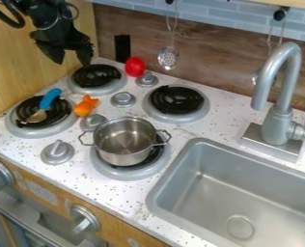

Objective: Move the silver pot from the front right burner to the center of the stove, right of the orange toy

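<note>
Silver two-handled metal pot [124,144], our landmark: seated on a black coil burner [110,172]. Black two-finger gripper [72,61]: raised, behind and left of the pot; fingers well apart, nothing held. Blue-handled spoon [49,99] and small orange toy [85,105]: left of the pot. Red oval toy [134,66]: behind it. Handling, we judge: centre any piece between the fingers, then close gently; rounded sides could roll.

A toy kitchen — coil burners [179,99], pot [124,141], sink [245,193] and faucet [283,103].
</note>
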Robot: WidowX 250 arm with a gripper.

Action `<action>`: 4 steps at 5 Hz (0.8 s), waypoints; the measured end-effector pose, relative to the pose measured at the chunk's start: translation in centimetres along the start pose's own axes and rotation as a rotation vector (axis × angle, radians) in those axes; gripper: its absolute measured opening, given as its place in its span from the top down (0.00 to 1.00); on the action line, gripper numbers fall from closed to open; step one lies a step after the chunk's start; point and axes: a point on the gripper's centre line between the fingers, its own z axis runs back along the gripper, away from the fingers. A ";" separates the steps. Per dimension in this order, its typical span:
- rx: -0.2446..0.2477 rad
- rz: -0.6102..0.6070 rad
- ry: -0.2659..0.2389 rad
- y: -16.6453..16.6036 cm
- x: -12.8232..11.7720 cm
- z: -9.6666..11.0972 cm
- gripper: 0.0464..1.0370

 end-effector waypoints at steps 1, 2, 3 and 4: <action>-0.012 0.010 0.047 -0.3 -1.4 -1.2 0.04; -0.035 0.035 0.117 -1.7 -4.1 -1.7 0.04; -0.105 -0.058 0.135 -3.7 -4.9 -1.4 0.04; -0.173 -0.184 0.170 -5.3 -6.1 -1.5 0.04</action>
